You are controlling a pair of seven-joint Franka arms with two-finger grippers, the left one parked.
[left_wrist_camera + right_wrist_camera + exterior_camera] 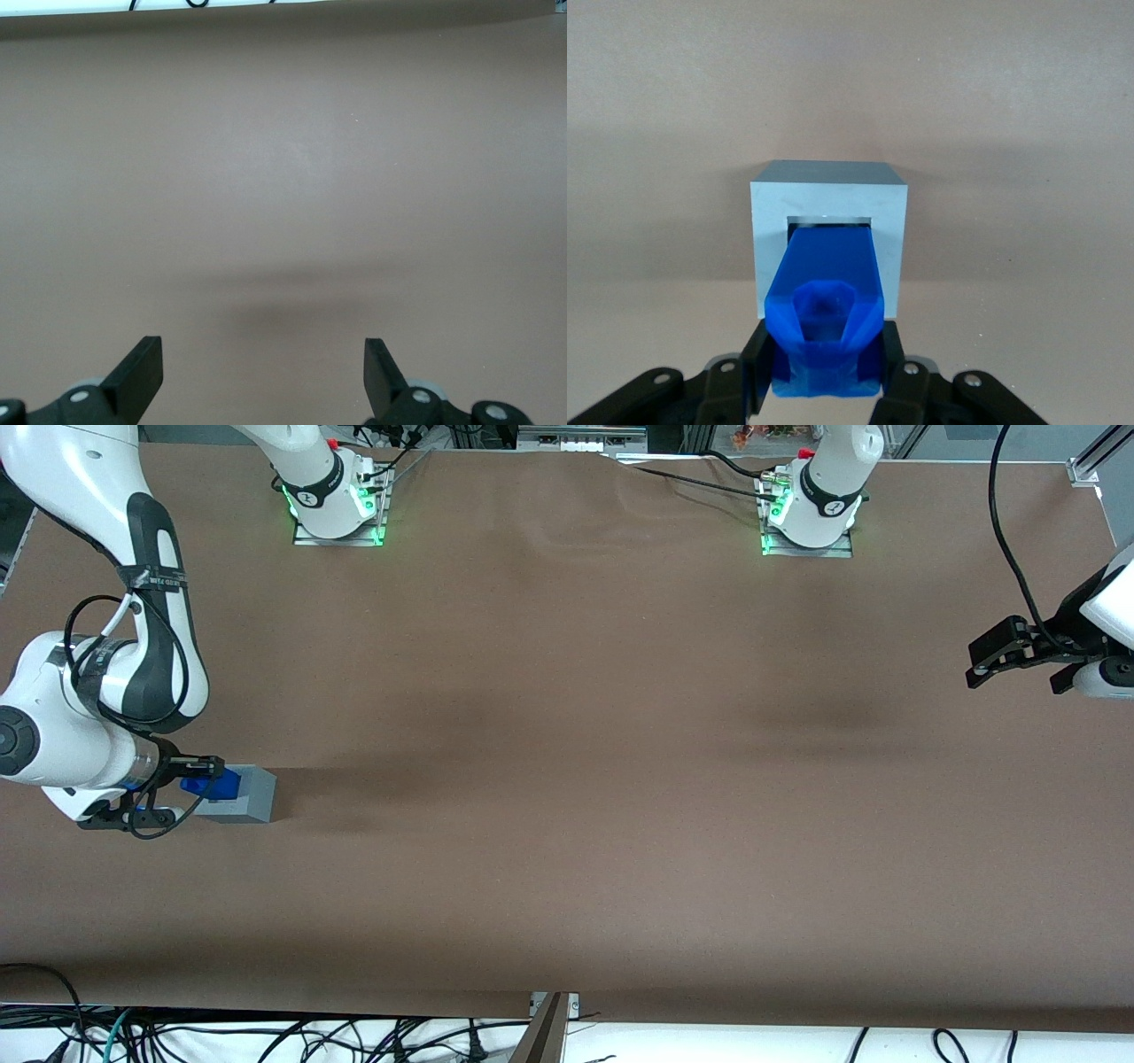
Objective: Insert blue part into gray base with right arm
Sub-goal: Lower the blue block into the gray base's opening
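The gray base [241,794] stands on the brown table toward the working arm's end. In the right wrist view the gray base [829,190] shows its square recess, and the blue part [826,301] reaches into that recess at its lower end. My right gripper [826,367] is shut on the blue part, its black fingers [756,367] pressed against both sides of the part's upper end. In the front view the gripper [190,784] hangs right over the base with the blue part [217,782] in it.
Brown table cover [567,779] spreads wide around the base. Both arm mounts [337,509] sit at the table's back edge. Cables [266,1036] lie below the table's front edge. The left wrist view shows only bare table [283,177].
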